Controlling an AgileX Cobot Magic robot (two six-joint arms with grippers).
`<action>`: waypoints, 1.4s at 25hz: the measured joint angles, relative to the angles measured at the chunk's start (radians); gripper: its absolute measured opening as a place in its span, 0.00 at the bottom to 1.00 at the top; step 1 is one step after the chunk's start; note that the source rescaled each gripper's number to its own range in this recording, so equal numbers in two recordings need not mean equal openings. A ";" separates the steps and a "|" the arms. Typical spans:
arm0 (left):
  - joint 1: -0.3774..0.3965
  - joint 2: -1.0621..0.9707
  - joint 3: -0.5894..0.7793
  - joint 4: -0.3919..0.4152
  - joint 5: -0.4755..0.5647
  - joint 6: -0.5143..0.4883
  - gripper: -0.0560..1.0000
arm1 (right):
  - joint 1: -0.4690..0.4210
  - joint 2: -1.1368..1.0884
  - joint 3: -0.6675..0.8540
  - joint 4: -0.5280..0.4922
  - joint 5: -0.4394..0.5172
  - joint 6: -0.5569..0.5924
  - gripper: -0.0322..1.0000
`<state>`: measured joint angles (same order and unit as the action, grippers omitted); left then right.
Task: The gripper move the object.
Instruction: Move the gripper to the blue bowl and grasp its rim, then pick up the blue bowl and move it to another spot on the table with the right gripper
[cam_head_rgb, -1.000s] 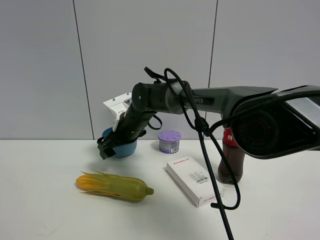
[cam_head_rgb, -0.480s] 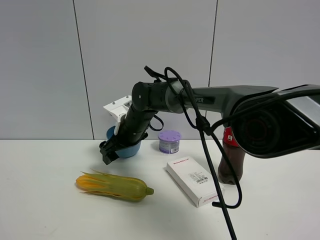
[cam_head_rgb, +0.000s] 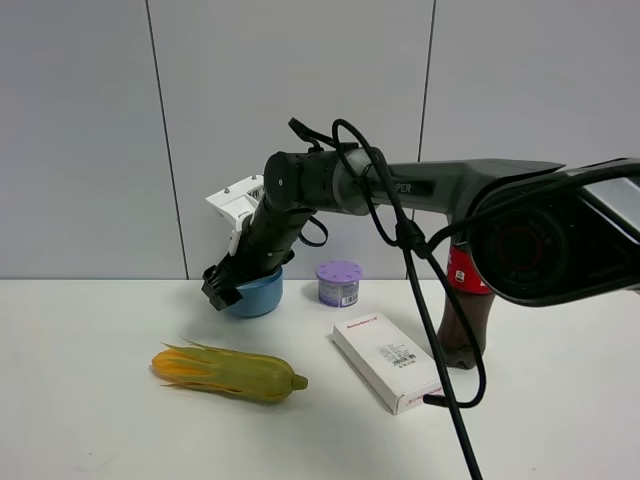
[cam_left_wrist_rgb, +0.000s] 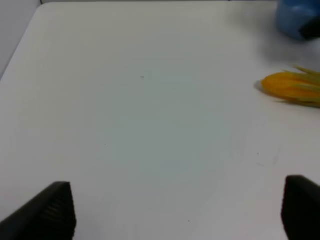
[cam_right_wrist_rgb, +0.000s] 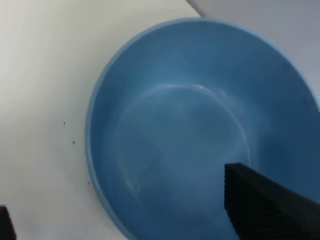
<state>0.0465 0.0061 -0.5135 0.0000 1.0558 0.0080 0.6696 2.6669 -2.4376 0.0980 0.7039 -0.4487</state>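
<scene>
The light-blue bowl (cam_head_rgb: 256, 294) stands upright on the white table near the back wall; it also shows in the left wrist view (cam_left_wrist_rgb: 297, 19). My right gripper (cam_head_rgb: 222, 288) reaches across the middle to the bowl's left rim. In the right wrist view the bowl (cam_right_wrist_rgb: 190, 125) fills the frame. The right gripper (cam_right_wrist_rgb: 131, 216) is open, one finger (cam_right_wrist_rgb: 265, 200) inside the bowl and the other outside its wall. My left gripper (cam_left_wrist_rgb: 182, 215) is open and empty over bare table, far from the bowl.
A yellow-green corn cob (cam_head_rgb: 228, 372) lies in front of the bowl and shows in the left wrist view (cam_left_wrist_rgb: 292, 87). A purple-lidded canister (cam_head_rgb: 339, 283), a white box (cam_head_rgb: 388, 362) and a cola bottle (cam_head_rgb: 463, 310) stand to the right. A black cable (cam_head_rgb: 430, 330) hangs over the box.
My right gripper has shifted a little up and to the right at the bowl's left rim. The bowl sits slightly further right. The other things have not moved.
</scene>
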 joint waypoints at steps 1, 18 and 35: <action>0.000 0.000 0.000 0.000 0.000 0.000 1.00 | 0.000 0.000 0.000 0.000 -0.005 0.000 0.78; 0.000 0.000 0.000 0.000 0.000 0.000 1.00 | 0.000 0.029 0.000 0.000 -0.038 -0.024 0.76; 0.000 0.000 0.000 0.000 0.000 0.000 1.00 | 0.000 0.057 0.000 -0.011 -0.019 -0.025 0.56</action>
<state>0.0465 0.0061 -0.5135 0.0000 1.0558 0.0080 0.6696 2.7243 -2.4376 0.0868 0.6846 -0.4734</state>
